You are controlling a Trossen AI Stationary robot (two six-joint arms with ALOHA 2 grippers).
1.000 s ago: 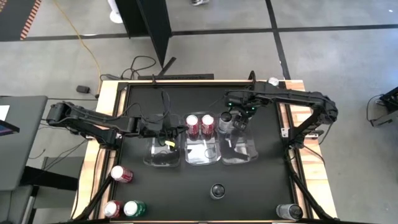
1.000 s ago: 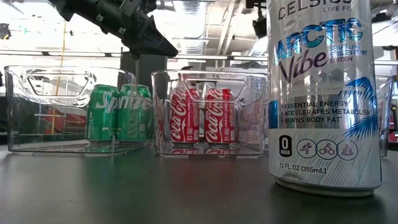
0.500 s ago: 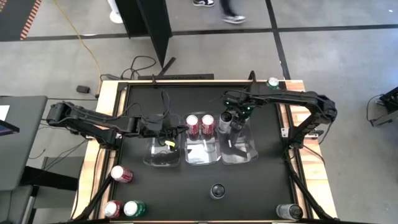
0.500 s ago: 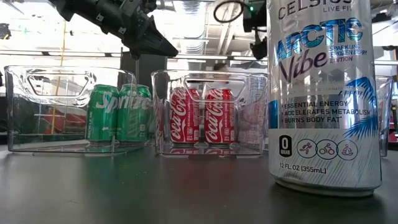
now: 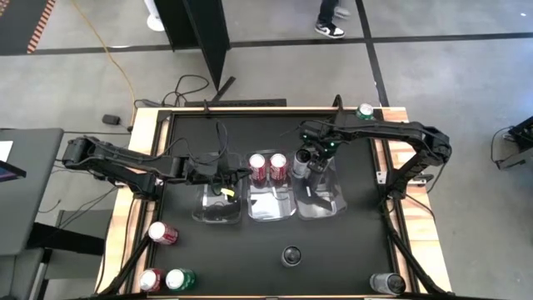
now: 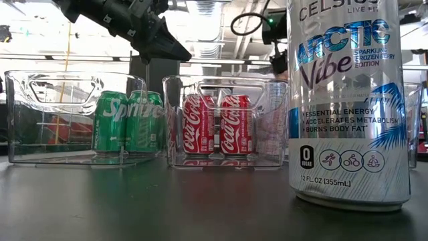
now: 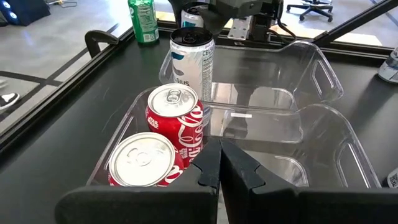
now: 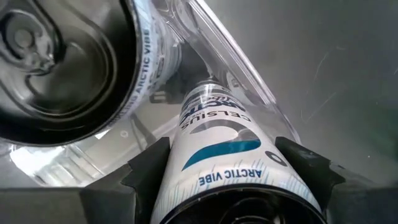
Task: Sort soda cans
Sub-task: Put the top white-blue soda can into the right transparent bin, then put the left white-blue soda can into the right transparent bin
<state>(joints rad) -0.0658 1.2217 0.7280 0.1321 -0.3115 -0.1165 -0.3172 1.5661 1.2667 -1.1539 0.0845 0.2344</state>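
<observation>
While I scan from my left across the worktop (image 5: 350, 242), three loose cans stand upright near the front left corner: a red can (image 5: 163, 234), another red can (image 5: 151, 279) nearer the edge, and a green can (image 5: 180, 279) just beside it. My left tool (image 7: 219, 167) hangs over the left tray (image 5: 218, 202), its fingers pressed together and pinching nothing; two green cans (image 6: 128, 122) stand upright in that tray, side by side, below the tool. Next comes the middle tray (image 5: 270, 204), where two red cans (image 5: 268, 167) stand at the far end, long axes vertical, silver tops up, touching each other. Over the right tray (image 5: 321, 200) my right tool (image 5: 317, 163) pinches a silver-grey can (image 8: 231, 165) between its fingers; the can's long axis runs straight out from the wrist and points down into the tray's far end. A second silver-grey can (image 7: 192, 62) stands upright in that same tray, just beside the held one and next to the red pair across the tray walls. Farther right, a green can (image 5: 365, 110) stands at the far right corner, well apart from both tools, and a silver-grey can (image 5: 386, 283) stands near the front right corner. One tall silver-grey can (image 6: 348, 100) stands upright close to the low camera.
</observation>
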